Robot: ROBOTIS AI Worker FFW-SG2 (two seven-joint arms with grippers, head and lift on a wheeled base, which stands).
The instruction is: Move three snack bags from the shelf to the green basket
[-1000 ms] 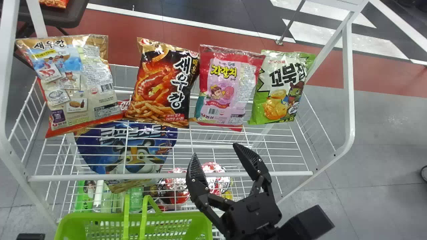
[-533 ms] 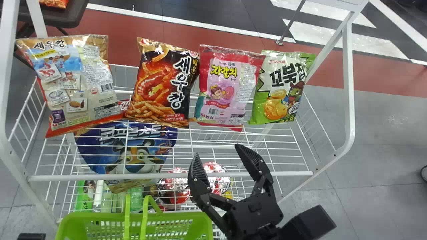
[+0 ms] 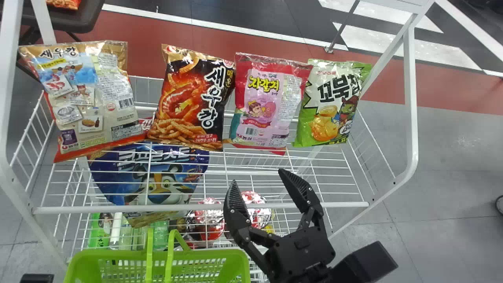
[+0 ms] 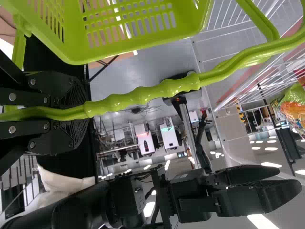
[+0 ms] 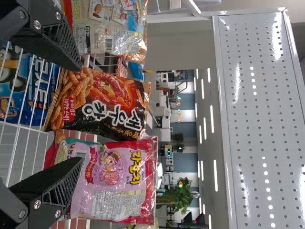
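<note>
Because the white wire rack [image 3: 200,206] runs a rail across its front, my first worry is the right arm coming in low: knuckles or fingertips could catch on that bar and jolt everything standing above it. The green basket [image 3: 212,254] sits lower, in front of the rack, over on the robot's left. It hangs by its handle [image 4: 143,95], so a bag let go too far to one side could hit the rim or tip it, and the handle could get in the way of the drop.

Then there are the snack bags, four in a row on the top shelf: the beige one [image 3: 94,106], the black-and-orange one [image 3: 188,98], the pink one [image 3: 267,102] and the green one [image 3: 330,106]. The black one's upper corner meets the pink one's edge, and pink and green crowd each other too, so a finger pushed in carelessly might knock a neighbour over or pinch two together. Slick, puffed wrapping could also slide out of a shallow grip.

As for the claws, the right gripper [image 3: 257,177] is spread wide with nothing between its fingers, short of the bags and touching none of them that I can make out. From its wrist, the gap looks roughly lined up with the black-and-orange bag, my guess for the first pick. The left gripper [image 4: 86,111] is clenched round the basket's handle.
</note>
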